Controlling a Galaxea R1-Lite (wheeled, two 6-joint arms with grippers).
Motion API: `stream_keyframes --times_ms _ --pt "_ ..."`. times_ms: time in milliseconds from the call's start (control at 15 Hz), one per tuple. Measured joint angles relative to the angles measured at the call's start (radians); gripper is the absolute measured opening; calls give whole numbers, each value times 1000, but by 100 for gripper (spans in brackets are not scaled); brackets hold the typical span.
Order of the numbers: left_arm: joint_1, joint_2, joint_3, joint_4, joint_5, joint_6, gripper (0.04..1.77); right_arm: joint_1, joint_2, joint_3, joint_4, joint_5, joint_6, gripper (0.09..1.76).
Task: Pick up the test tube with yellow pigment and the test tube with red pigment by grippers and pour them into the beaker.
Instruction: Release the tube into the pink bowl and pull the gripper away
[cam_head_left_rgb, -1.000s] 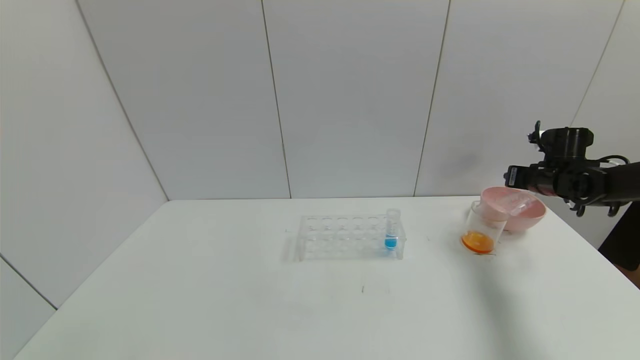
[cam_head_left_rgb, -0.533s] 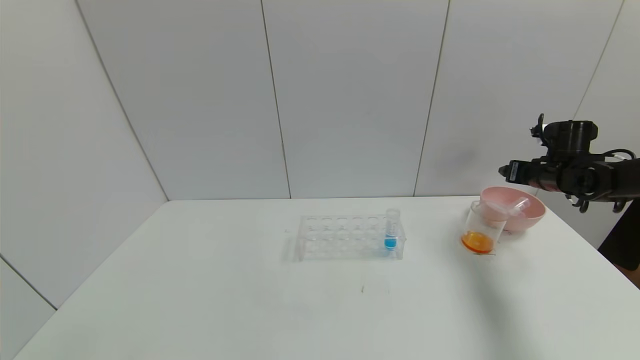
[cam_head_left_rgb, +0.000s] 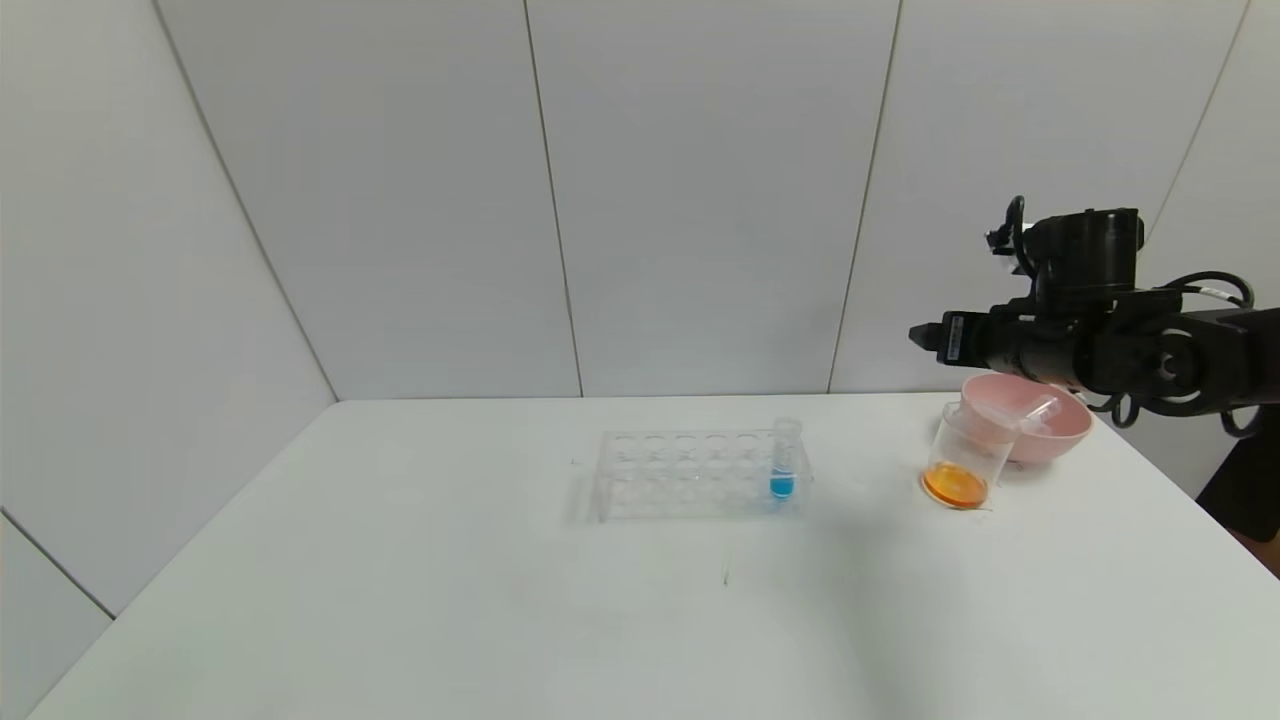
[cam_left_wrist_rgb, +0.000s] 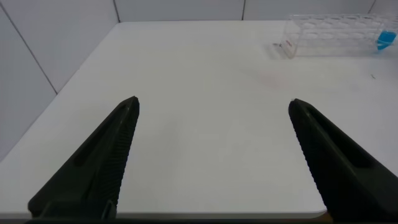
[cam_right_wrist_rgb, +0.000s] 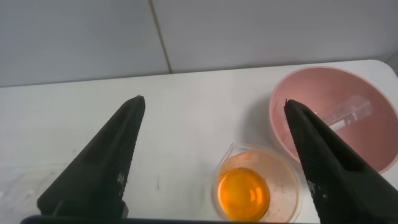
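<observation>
Closest to me the white counter lies bare. The left end effector shows only in its own wrist camera, well above the counter's near left part, its two black fingers spread wide with nothing between them.

Further in, around the middle of the counter, stands a clear tube rack. One blue-tipped tube sits upright in its right end.

Well to the right of the rack stands the beaker, upright on the counter, with a shallow pool of orange liquid at its bottom. Just behind and to the right of it, seeming to touch its rim in the head view, is a pink bowl. A clear, empty-looking test tube lies tilted inside the bowl, leaning on its wall; whether it was the yellow or the red one I cannot tell, as no colour shows in it. I can make out only this one tube there.

The right end effector hangs in the air above the beaker and bowl, held level and pointing left, its arm reaching in from the right edge. From its wrist camera the black fingers stand wide apart, empty, with the beaker and bowl seen below between them.

Behind everything rises the pale panelled wall.
</observation>
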Motion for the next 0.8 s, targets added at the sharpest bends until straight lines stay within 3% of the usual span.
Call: stream_keyframes --times_ms 333,800 --pt "0 0 0 0 0 0 172 96 -264 209 -2 -4 -1 165" --pt "0 0 0 0 0 0 172 144 -794 591 7 24 -58 168"
